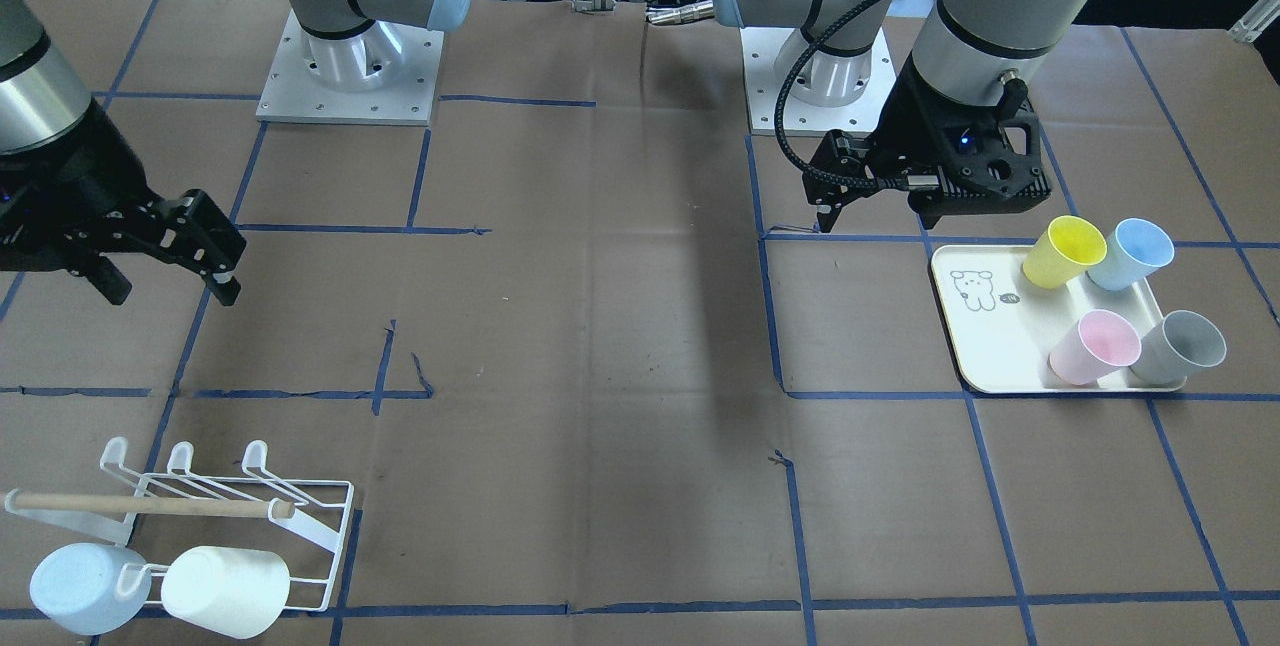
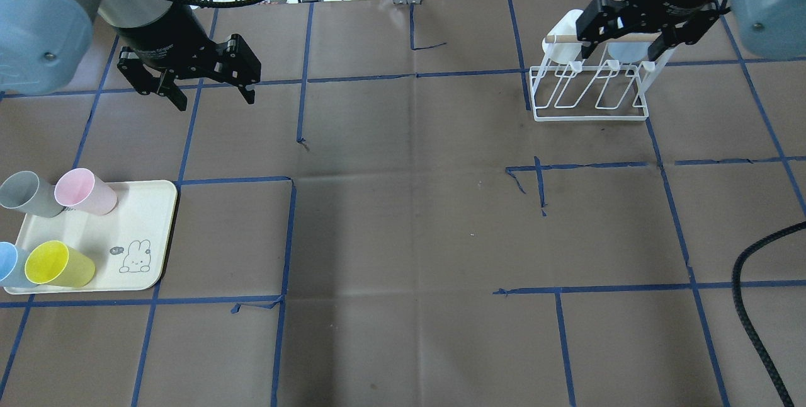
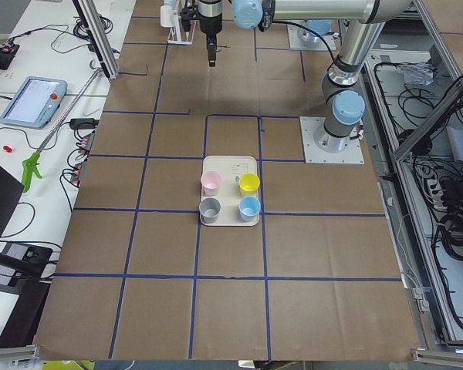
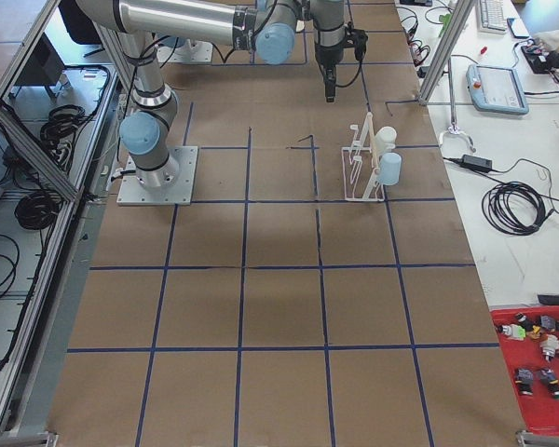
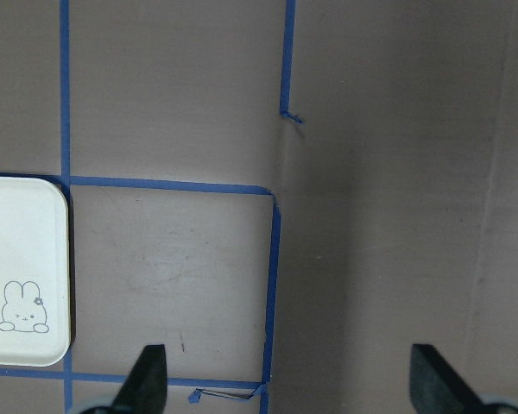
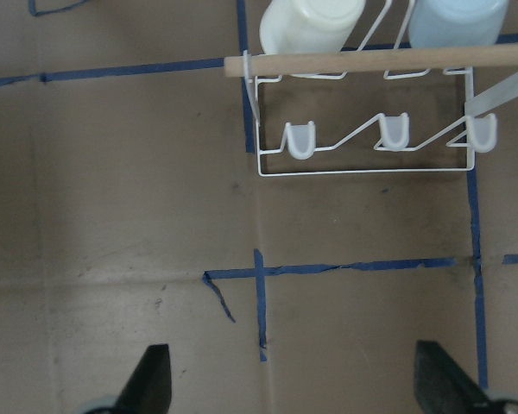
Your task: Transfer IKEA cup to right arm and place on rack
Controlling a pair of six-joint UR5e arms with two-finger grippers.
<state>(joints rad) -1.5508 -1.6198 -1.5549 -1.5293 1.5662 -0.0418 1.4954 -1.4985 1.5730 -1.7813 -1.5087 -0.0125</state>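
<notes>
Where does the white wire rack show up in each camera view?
Exterior front-facing: rack in the bottom-left corner.
Overhead exterior: upper right.
Exterior left: tiny, at the top edge, left of centre.
Exterior right: upper middle, right of centre.
Left wrist-mounted: not in it.
Right wrist-mounted: along the top, right of centre.
Shared landmark: the white cup hung on it beside a pale-blue cup.

Six cups: yellow cup [image 1: 1065,251], blue cup [image 1: 1132,254], pink cup [image 1: 1095,346], grey cup [image 1: 1185,346] at right; white cup [image 1: 225,591], pale-blue cup [image 1: 75,588] lower left. One tray [image 1: 985,356], one rack [image 1: 300,516].
</notes>
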